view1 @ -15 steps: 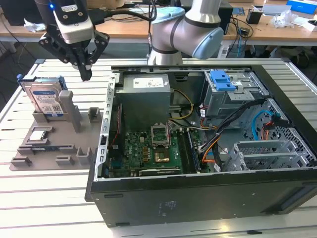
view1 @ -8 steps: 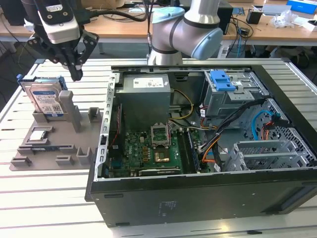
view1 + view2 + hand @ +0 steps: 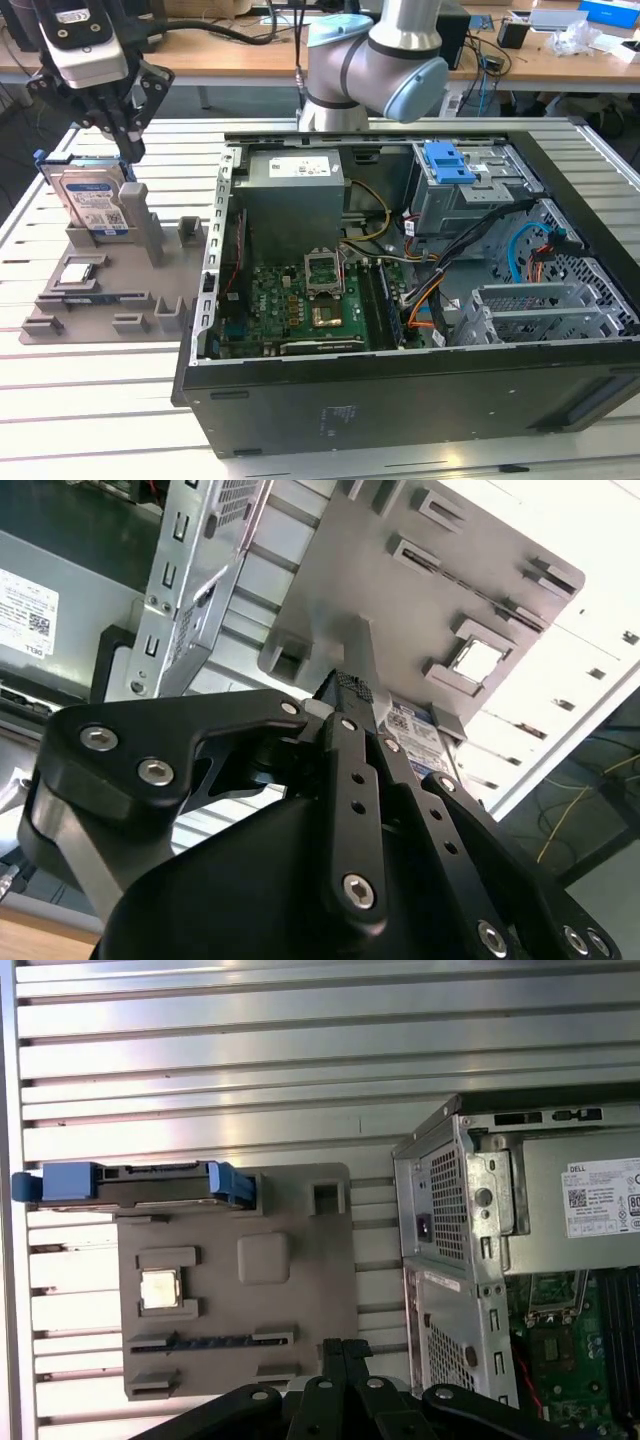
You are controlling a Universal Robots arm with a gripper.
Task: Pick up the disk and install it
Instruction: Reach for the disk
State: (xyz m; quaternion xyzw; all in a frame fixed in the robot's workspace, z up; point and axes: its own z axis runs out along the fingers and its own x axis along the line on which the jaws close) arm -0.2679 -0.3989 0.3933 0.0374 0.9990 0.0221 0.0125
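Scene: A robot arm [image 3: 400, 70] works over a slatted metal tabletop [image 3: 80, 400]. An open computer case [image 3: 400, 400] fills the exterior view's right, and a grey parts tray [image 3: 130, 290] lies on its left.
Disk: The disk [image 3: 95, 205] stands on edge in a slot at the tray's far end, label outward and blue rails along its sides. The first wrist view catches it edge-on [image 3: 150, 1185].
Pincer: The pincer [image 3: 128, 145] hangs off to the right of the disk, past its end, its jaws drawn together and gripping nothing. It appears clear of the drive.
Also on the tray: A small square chip [image 3: 78, 272] lies flat in its own recess, near the disk's foot.
Inside the case: A lone blue bracket [image 3: 450, 162] sits on top of the drive cage [image 3: 460, 210], with cables [image 3: 480, 232] draped beside it.
Risk: With the jaws closed, a descent would likely come down beside the disk's right end, and a brush against it could rock it out of the slot or knock it onto the chip. A hold on one plastic rail alone might let the drive swing. The loose cables could snag it near the cage.
Hard to make out: The gap between fingertips and disk cannot be judged. In the second wrist view the pincer's body [image 3: 352, 685] covers most of the disk, leaving a corner of label [image 3: 415, 730]. The slot's floor and the cage opening are hidden.
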